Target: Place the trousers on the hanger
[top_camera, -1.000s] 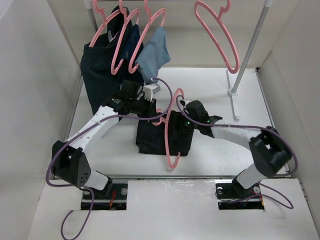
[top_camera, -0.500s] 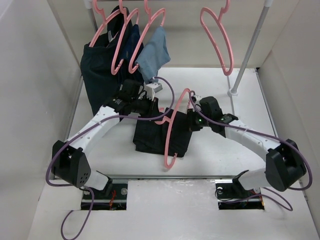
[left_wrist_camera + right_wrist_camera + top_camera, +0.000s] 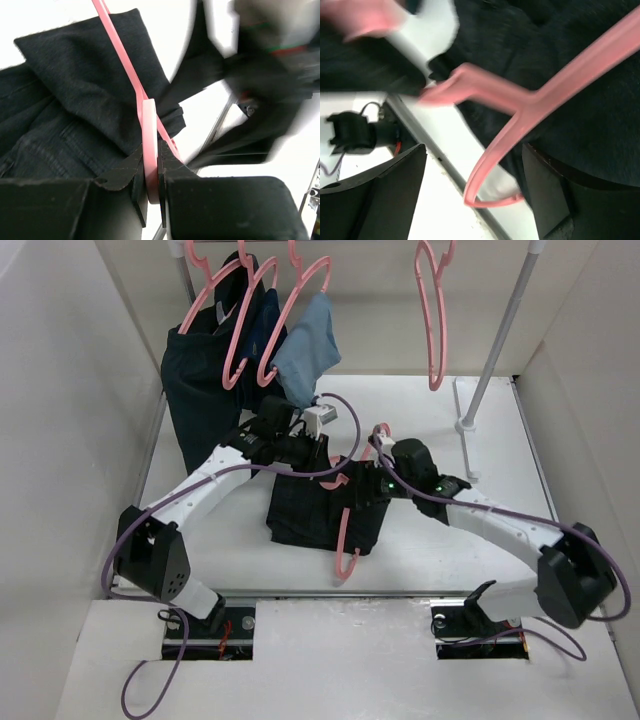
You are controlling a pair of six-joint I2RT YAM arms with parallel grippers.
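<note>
The trousers [image 3: 305,520] lie in a folded black heap on the white bench [image 3: 230,540], in the middle of the overhead view, between the two arms. The hanger [image 3: 342,540] stands tilted over the right half of the heap. Its hook points left, toward the left gripper, and its lower looped end reaches past the heap's bottom edge.

The left fingers [image 3: 131,169] are pressed together on a thin pink bar of the hanger, pinching it between their pads. In the left wrist view the bar runs from them up and to the left across the black fabric.

The right fingers [image 3: 547,195] are spread wide, one at the lower left and one at the lower right of the blurred right wrist view. A limb of the hanger passes through the gap, nearer the right-hand finger and not gripped, with the trousers dark behind it.

At the top of the overhead view hang more pink spare hangers [image 3: 245,330]. A dark garment [image 3: 195,390] and a light blue cloth [image 3: 305,350] hang at the upper left. A slanted pole [image 3: 503,340] stands at the upper right.
</note>
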